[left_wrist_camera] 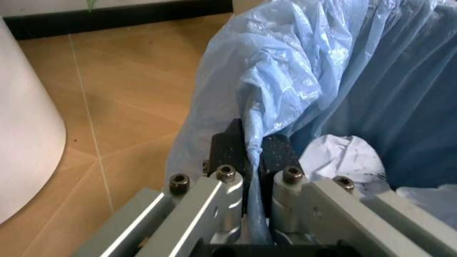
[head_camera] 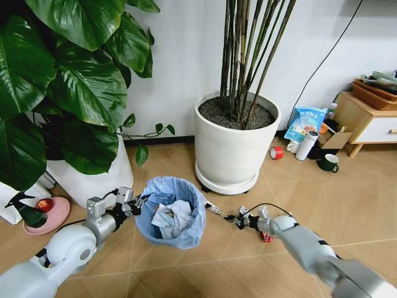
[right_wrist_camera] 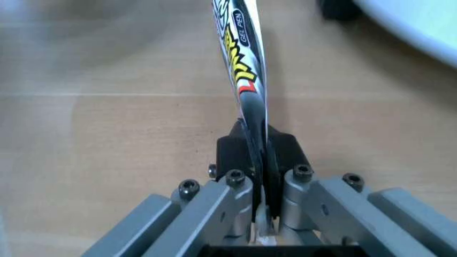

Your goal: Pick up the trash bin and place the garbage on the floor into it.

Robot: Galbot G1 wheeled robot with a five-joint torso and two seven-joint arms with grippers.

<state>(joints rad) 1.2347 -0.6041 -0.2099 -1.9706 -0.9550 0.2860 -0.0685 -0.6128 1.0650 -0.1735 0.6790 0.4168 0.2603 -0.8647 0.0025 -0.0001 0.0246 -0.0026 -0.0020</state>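
Wrapper on its way to the held bin.
The left gripper (left_wrist_camera: 253, 160) has its jaws clamped on the bin (head_camera: 172, 211) rim, holding it above the floor (head_camera: 322, 192); the right gripper (right_wrist_camera: 258, 152) pinches a thin wrapper (right_wrist_camera: 243, 64) just beside it. Next, I judge: carry the wrapper over the opening and release.

The trash bin (head_camera: 172, 214) wears a thin, crinkly, glossy light-blue plastic liner, with crumpled matt white paper (head_camera: 173, 218) inside. The wrapper (right_wrist_camera: 244, 69) is slick printed plastic. Both grippers have brushed grey metal links and matt black pads (left_wrist_camera: 228, 152).
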